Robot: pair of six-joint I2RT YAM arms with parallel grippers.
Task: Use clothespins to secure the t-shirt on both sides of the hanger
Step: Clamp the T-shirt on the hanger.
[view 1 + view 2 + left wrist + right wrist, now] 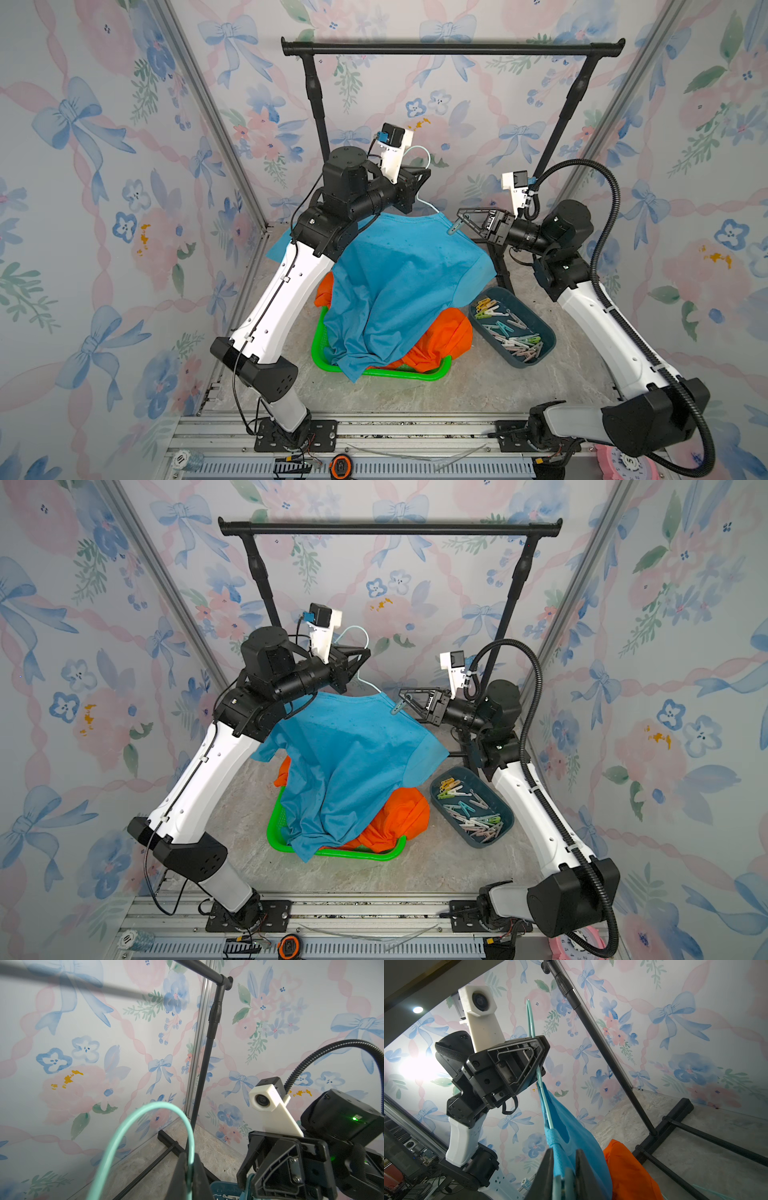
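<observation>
1 orange garment, green basket beneath t-shirt; clothespin tray beside

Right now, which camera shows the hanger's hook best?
The left wrist view: the hook arcs large and unobstructed above the left gripper clamping it. Both top views show it small, beside that arm's wrist camera; the right wrist view sees it nearly edge-on.

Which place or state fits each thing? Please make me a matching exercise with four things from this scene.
Things:
1. left gripper
2. right gripper
3. orange cloth
4. spare clothespins

Places or states:
a. in the tray
b. shut on a clothespin
c. shut on the hanger
d. in the green basket

Pairs: 1-c, 2-b, 3-d, 4-a
</observation>
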